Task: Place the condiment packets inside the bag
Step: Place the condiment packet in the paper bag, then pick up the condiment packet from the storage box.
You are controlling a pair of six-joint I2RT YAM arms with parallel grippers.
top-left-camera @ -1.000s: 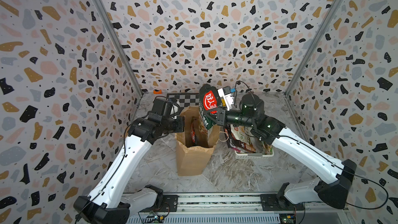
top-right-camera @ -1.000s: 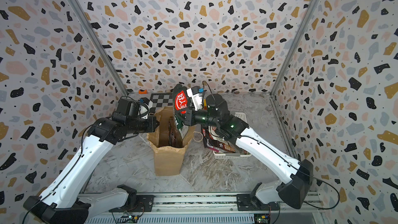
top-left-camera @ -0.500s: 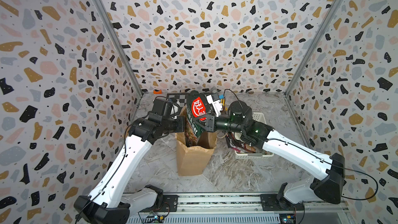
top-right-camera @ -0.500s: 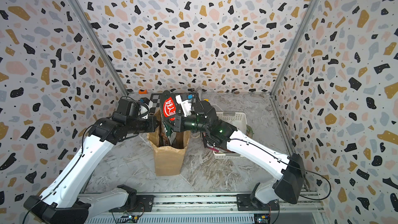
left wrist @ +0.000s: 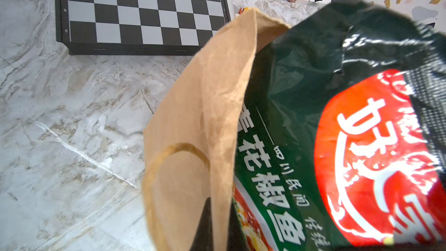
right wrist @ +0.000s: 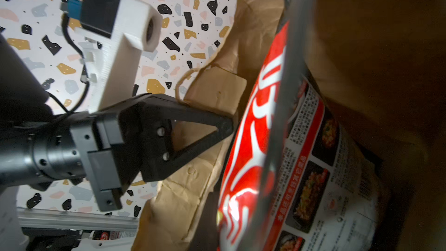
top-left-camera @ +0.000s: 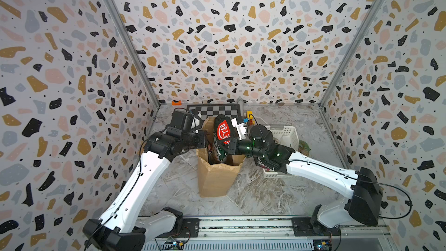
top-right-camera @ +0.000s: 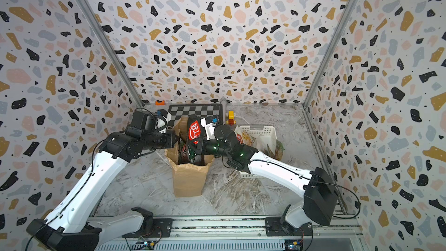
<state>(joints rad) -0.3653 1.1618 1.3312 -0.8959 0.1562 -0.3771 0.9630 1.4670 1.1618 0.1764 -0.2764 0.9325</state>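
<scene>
The brown paper bag (top-left-camera: pixel 217 179) (top-right-camera: pixel 188 179) stands upright mid-table. My left gripper (top-left-camera: pixel 204 140) (top-right-camera: pixel 177 140) is shut on the bag's left rim; in the left wrist view the paper wall (left wrist: pixel 193 117) runs between the jaws of that gripper (left wrist: pixel 218 234). My right gripper (top-left-camera: pixel 230 144) (top-right-camera: pixel 199 146) (right wrist: pixel 218 231) is shut on the large dark-green condiment packet with the red logo (top-left-camera: pixel 223 130) (top-right-camera: pixel 194 130) (left wrist: pixel 313 141) (right wrist: pixel 253 141). The packet is tilted, its lower end inside the bag's mouth. Another packet (top-right-camera: pixel 183 150) lies inside the bag.
A white perforated basket (top-left-camera: pixel 286 132) (top-right-camera: pixel 264 130) holding more packets (top-right-camera: pixel 246 138) stands just right of the bag, under the right arm. A chessboard (top-left-camera: pixel 214 111) (left wrist: pixel 144 13) and a small yellow toy (top-left-camera: pixel 249 113) sit by the back wall. Walls close in three sides.
My right gripper has carried the green packet left and down from beside the bag's right rim, so its lower end now sits in the mouth. The left gripper has kept its hold.
</scene>
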